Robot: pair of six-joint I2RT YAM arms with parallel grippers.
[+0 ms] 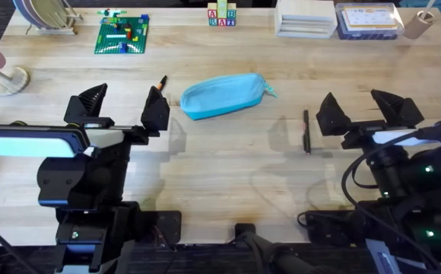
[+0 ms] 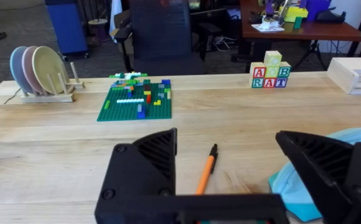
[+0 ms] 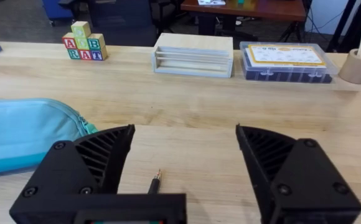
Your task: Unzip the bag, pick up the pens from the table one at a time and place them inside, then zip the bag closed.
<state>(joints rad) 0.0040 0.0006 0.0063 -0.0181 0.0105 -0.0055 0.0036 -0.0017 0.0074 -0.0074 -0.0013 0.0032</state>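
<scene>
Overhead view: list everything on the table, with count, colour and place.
bag: one, light blue, table centre, closed
pens: two; orange-and-black one left of the bag, black one right of it
brick baseplate: one, green, far left
plate rack: one, pastel plates, far left corner
letter blocks: one stack, far centre
white tray: one, far right
clear box: one, far right
cup: one, beige, far right corner
left gripper: black fingers open, empty
right gripper: black fingers open, empty

The stacked alphabet blocks (image 2: 270, 70) show letters. Their bottom row reads "RAT", and the row above reads "A" and "B".
</scene>
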